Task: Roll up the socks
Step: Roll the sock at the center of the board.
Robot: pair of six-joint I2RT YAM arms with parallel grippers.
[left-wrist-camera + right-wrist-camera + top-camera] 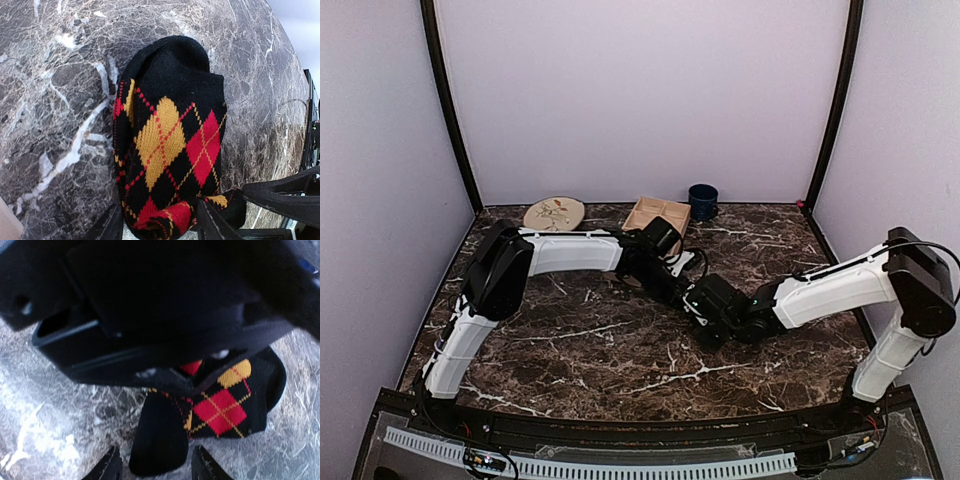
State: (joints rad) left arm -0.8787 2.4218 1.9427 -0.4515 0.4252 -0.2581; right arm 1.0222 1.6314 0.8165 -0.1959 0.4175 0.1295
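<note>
**Left wrist view bares the sock that the top view hides**

Bunched into a short bundle, the argyle sock (pixel 170 145) lies on the marble table (pixel 55 125) at mid-frame. Its lower end is between the open fingers of the left gripper (pixel 160 227). In the right wrist view, the right gripper (pixel 155 467) stands parted around a black fold at lower centre, with a gap on the fold's left. Top external shows only both arms meeting mid-table over the sock, with a plate (pixel 554 213), wooden tray (pixel 657 214) and blue cup (pixel 702 201) at upper centre.
</note>
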